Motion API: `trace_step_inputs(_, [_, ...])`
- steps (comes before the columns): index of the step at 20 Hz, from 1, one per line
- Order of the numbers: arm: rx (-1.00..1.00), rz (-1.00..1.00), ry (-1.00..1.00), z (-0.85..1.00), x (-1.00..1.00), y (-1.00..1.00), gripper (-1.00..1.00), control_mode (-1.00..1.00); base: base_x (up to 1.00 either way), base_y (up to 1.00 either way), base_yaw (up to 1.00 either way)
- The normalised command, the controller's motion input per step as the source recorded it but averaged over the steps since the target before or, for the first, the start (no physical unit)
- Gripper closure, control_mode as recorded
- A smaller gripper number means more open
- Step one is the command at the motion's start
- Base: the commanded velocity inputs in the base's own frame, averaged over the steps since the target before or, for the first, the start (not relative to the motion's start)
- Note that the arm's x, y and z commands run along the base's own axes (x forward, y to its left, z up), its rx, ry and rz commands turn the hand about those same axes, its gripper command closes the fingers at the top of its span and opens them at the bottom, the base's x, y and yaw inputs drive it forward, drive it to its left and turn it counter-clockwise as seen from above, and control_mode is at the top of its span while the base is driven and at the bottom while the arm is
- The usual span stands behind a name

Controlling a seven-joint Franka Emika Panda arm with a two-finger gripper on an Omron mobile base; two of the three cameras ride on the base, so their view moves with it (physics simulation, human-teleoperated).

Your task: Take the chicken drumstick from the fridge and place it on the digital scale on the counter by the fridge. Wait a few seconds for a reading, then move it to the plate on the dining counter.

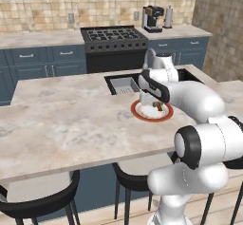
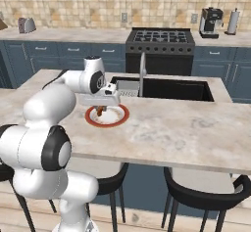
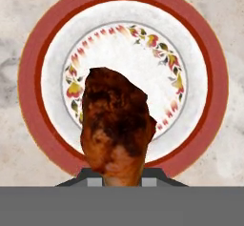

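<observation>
Gripper point(image 3: 122, 181) clamped on chicken drumstick point(image 3: 116, 127), pointing straight down over plate point(image 3: 121, 17) on dining counter point(image 1: 61, 124). Arm bent fwd, wrist low above plate. Hand view: drumstick in front of plate's floral ring. Base views add sink point(image 2: 169, 88) just behind plate.
</observation>
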Motion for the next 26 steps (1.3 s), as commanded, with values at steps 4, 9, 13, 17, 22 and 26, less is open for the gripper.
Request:
trace_step_inputs(4, [0.00,0.00,0.00,-0.12,0.66,0.00,1.00,-1.00,0.00,0.00,0.00])
trace_step_inputs(9, [0.00,0.00,0.02,-0.12,0.02,0.00,1.00,-1.00,0.00,0.00,0.00])
trace_step_inputs(13, [0.00,0.00,0.01,-0.20,0.00,0.00,1.00,-1.00,0.00,0.00,0.00])
trace_step_inputs(17, [0.00,0.00,0.00,-0.38,0.00,0.00,1.00,-1.00,0.00,0.00,0.00])
trace_step_inputs(22, [0.00,0.00,0.00,-0.38,0.00,0.00,1.00,-1.00,0.00,0.00,0.00])
trace_step_inputs(26, [0.00,0.00,0.00,-0.09,0.00,0.00,1.00,-1.00,0.00,0.00,0.00])
